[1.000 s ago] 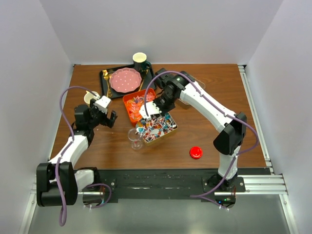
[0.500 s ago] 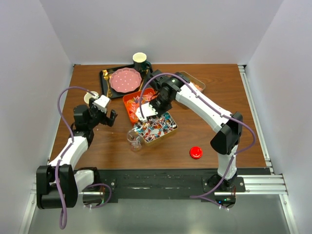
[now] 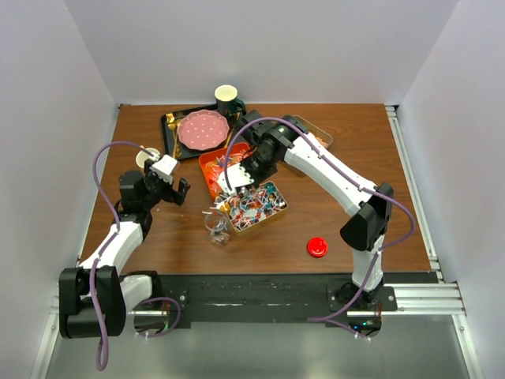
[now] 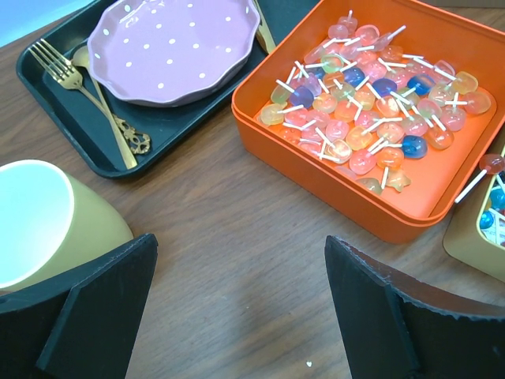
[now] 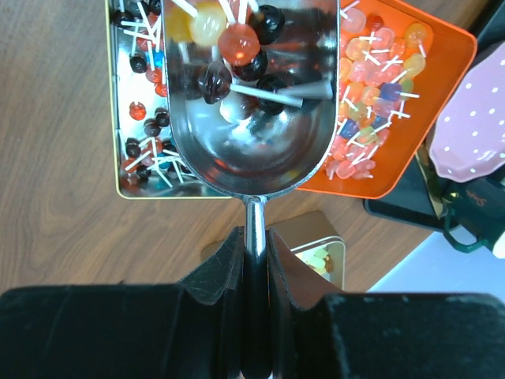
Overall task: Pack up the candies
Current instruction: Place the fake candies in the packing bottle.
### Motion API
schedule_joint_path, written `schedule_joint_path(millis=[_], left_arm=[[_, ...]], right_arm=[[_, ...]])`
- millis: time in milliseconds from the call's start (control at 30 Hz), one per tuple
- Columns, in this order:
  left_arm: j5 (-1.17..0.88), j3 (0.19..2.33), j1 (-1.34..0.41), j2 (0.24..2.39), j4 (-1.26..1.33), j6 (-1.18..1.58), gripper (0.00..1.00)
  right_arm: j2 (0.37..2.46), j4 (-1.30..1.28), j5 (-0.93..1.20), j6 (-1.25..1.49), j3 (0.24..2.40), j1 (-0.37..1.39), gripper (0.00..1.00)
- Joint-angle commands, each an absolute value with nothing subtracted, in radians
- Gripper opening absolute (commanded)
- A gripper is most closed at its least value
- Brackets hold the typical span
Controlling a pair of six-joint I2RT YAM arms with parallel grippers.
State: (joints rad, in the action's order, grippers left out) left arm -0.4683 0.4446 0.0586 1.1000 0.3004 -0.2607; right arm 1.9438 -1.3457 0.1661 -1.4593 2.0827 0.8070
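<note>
- Our left gripper point(image 4: 237, 316) hangs low over the brown wooden table point(image 4: 237, 245). Its jaws are spread wide and hold nothing.
- In its wrist view, a pale yellow cup with a white inside point(image 4: 47, 221) stands at 9 o'clock, just beside the left finger.
- At 11 o'clock we see a black rectangular tray point(image 4: 185, 118). It carries a pink white-dotted plate point(image 4: 173, 47) and a gold fork point(image 4: 59, 63).
- At 1 o'clock sits an orange square tin point(image 4: 331, 201). Many of the candies point(image 4: 371, 103) lie in it: translucent lollipops on white sticks, in pink, yellow, orange and blue.
- Our right gripper point(image 5: 254, 260) is clamped tight on the thin handle of a shiny metal scoop point(image 5: 252, 142). A handful of red, yellow and dark lollipops lies in the scoop's bowl.
- In the right wrist view, a gold rectangular tin point(image 5: 113, 103) lies below the scoop, showing at its 9 o'clock, with more lollipops inside. The orange tin shows at 3 o'clock.
- From overhead, a clear glass jar point(image 3: 218, 227) stands at 8 o'clock of the gold tin, just beside it.
- A small round red lid point(image 3: 317, 247) lies at 4 o'clock of the gold tin, well apart.
</note>
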Motion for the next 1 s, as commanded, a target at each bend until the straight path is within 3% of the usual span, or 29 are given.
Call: schedule_joint_path(millis=[0, 667, 967], left_arm=[[-0.486, 0.439, 0.066, 1.111, 0.371, -0.242, 0.92], [-0.492, 0.463, 0.066, 1.152, 0.402, -0.230, 0.92], [-0.663, 0.529, 0.066, 1.103, 0.347, -0.198, 0.92]], right_arm=[[1.951, -1.445, 0.133, -1.474, 2.134, 0.821, 0.00], [1.936, -1.476, 0.061, -1.526, 2.122, 0.851, 0.00], [1.898, -1.367, 0.078, -1.414, 2.036, 0.798, 0.00]])
